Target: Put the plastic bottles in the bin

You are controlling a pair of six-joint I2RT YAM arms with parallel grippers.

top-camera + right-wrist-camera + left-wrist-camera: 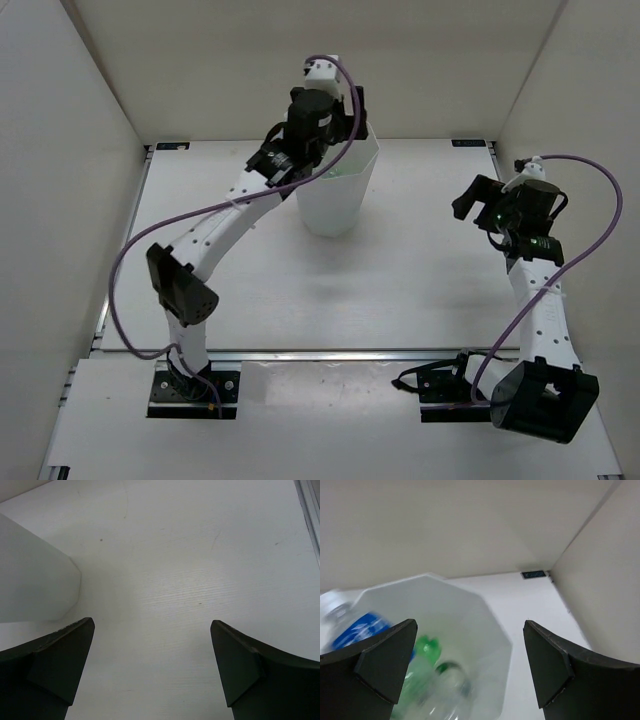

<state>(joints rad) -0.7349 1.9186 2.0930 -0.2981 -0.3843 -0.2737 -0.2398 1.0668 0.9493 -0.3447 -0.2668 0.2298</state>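
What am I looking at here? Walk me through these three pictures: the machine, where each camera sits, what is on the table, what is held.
These are two robot arms bolted at the near edge of a white table. The top picture looks down from above and behind them. The other two come from a camera on each wrist, so the dark wedges at the bottom are that arm's own fingers.

The left gripper hangs open over the bin, a tall white faceted tub. Looking in, you can see bottles: a clear one with a blue label, blurred, a green bottle and another clear one.

The right gripper is open too, above bare table beside the bin. Neither gripper holds anything, and no bottle shows on the table.
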